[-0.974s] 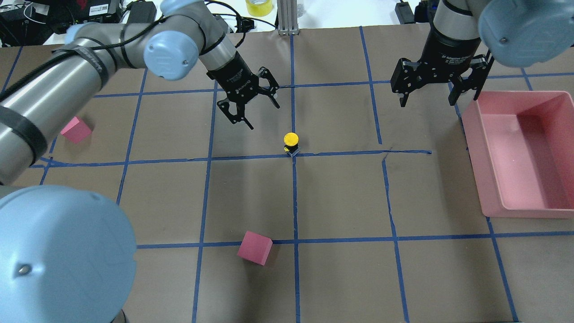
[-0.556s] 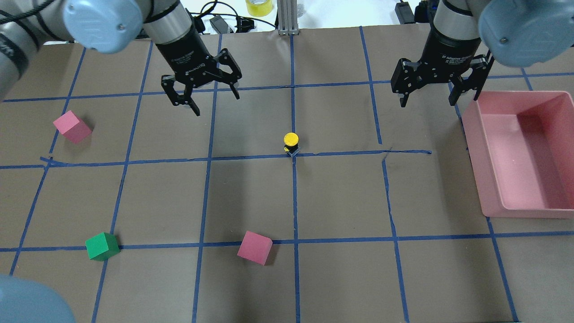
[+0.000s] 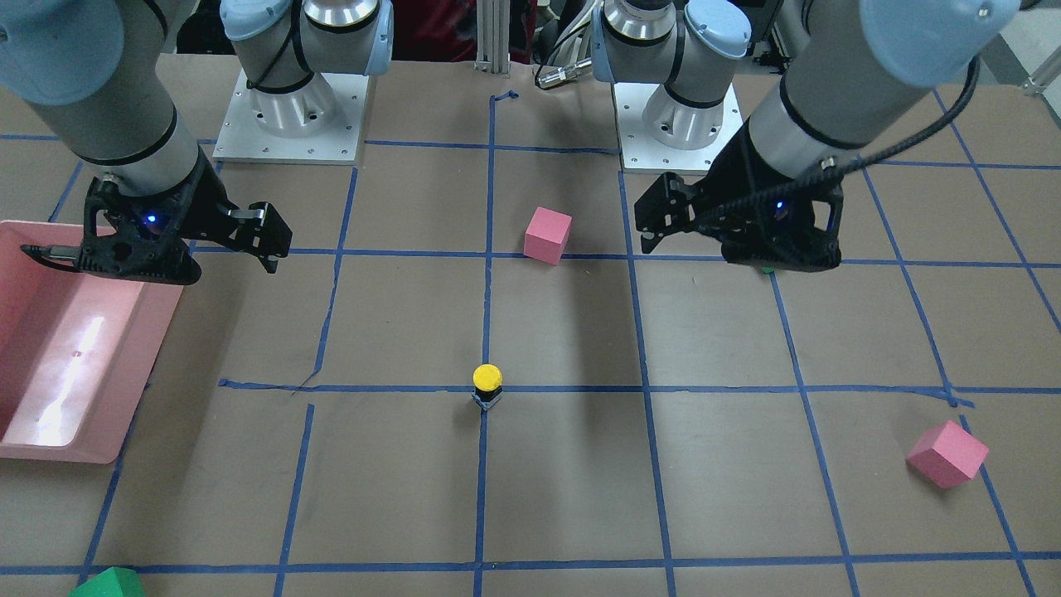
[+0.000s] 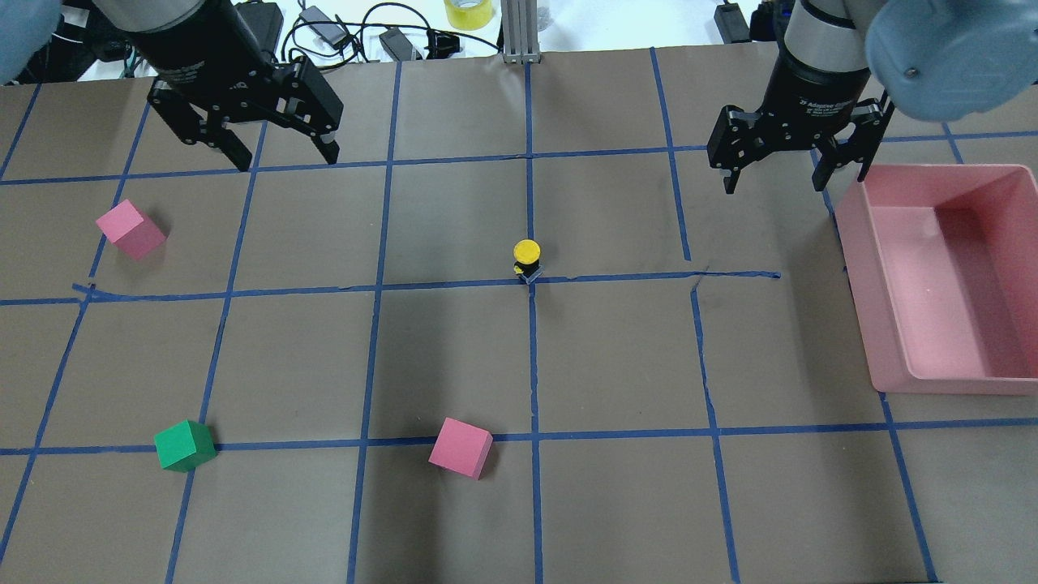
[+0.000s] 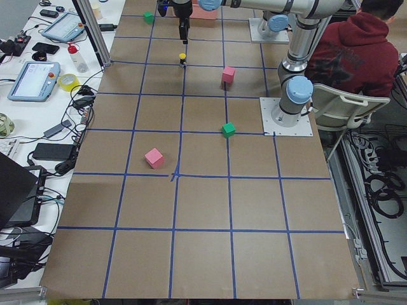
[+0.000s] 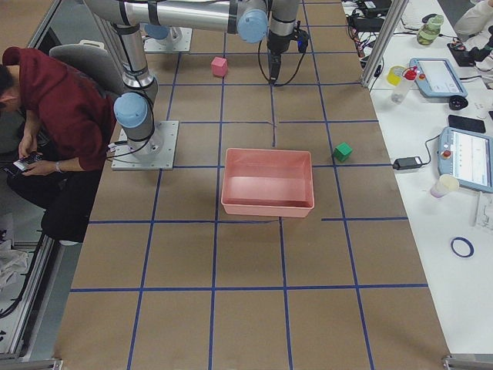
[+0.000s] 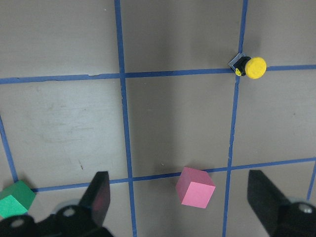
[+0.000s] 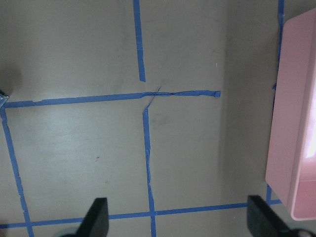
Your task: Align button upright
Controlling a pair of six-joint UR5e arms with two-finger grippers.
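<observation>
The button (image 4: 527, 258) stands upright at the middle of the table on a crossing of blue tape lines, yellow cap on top of its dark body. It also shows in the front view (image 3: 487, 383) and the left wrist view (image 7: 249, 67). My left gripper (image 4: 285, 158) is open and empty, high over the far left of the table, well away from the button. My right gripper (image 4: 773, 185) is open and empty at the far right, beside the pink bin (image 4: 884, 357). The right wrist view shows tape lines, the bin's edge (image 8: 291, 123) and a bit of the button's base.
Two pink cubes (image 4: 130, 229) (image 4: 461, 447) and a green cube (image 4: 185, 445) lie on the left and near parts of the table. A second green cube (image 3: 108, 584) sits at the far edge. A yellow tape roll (image 4: 469, 12) lies beyond the table.
My left arm has swung back and to the left, away from the button, still open. That uncovered the green cube. The button and the right arm have not moved.
</observation>
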